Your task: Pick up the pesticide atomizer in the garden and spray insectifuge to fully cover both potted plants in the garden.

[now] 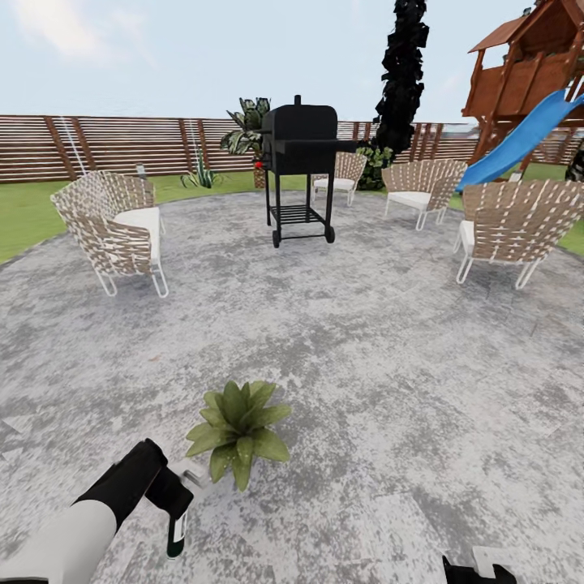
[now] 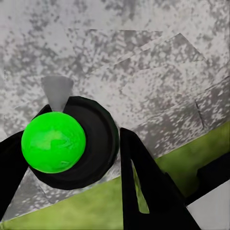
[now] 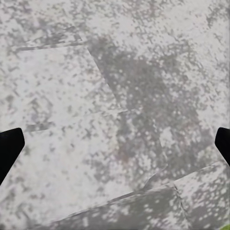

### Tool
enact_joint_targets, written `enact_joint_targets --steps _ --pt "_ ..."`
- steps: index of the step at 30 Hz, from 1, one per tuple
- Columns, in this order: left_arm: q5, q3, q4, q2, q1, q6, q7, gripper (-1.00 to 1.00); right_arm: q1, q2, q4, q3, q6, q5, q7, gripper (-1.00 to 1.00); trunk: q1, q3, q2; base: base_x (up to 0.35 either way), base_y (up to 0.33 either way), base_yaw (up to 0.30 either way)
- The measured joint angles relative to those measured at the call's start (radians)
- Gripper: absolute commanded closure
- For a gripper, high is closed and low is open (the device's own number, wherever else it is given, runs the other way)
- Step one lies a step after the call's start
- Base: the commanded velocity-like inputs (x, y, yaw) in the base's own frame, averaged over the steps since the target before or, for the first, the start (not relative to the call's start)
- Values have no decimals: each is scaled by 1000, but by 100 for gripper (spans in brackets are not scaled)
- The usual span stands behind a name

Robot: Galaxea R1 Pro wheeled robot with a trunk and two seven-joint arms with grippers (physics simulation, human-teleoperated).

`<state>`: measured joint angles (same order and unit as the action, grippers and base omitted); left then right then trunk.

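My left gripper [image 1: 174, 507] is clamped on the pesticide atomizer [image 1: 177, 535], low over the stone patio [image 1: 365, 349], just beside one potted plant [image 1: 238, 428].

Ahead, open paving runs to a black barbecue grill [image 1: 300, 166] ringed by woven chairs [image 1: 118, 227]. A slatted fence [image 1: 105, 142] and a blue slide [image 1: 519, 138] stand behind. Grass [image 2: 191, 158] borders the paving in my left wrist view. My right gripper [image 3: 115, 143] hangs with fingers spread wide, holding nothing, over bare stone.
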<state>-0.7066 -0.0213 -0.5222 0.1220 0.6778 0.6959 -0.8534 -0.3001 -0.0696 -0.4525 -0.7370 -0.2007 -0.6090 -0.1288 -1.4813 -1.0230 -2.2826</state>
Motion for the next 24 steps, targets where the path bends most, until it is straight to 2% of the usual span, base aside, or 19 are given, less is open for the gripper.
enact_joint_targets --steps 2,9,14,24 --pt "3 1 1 -1 -1 1 42 100 0 0 0 0 0 0 0 -100 0 0 0 0 0 -2" --pt "7 2 -1 -4 -2 1 64 100 0 0 0 0 0 0 0 -100 0 0 0 0 36 -17" --pt "4 3 0 -3 -1 4 64 100 0 0 1 0 0 0 0 -100 0 0 0 -51 273 -259" --pt "1 4 -6 -3 -1 6 65 100 0 0 0 0 0 0 0 -100 0 0 0 -201 265 -299"
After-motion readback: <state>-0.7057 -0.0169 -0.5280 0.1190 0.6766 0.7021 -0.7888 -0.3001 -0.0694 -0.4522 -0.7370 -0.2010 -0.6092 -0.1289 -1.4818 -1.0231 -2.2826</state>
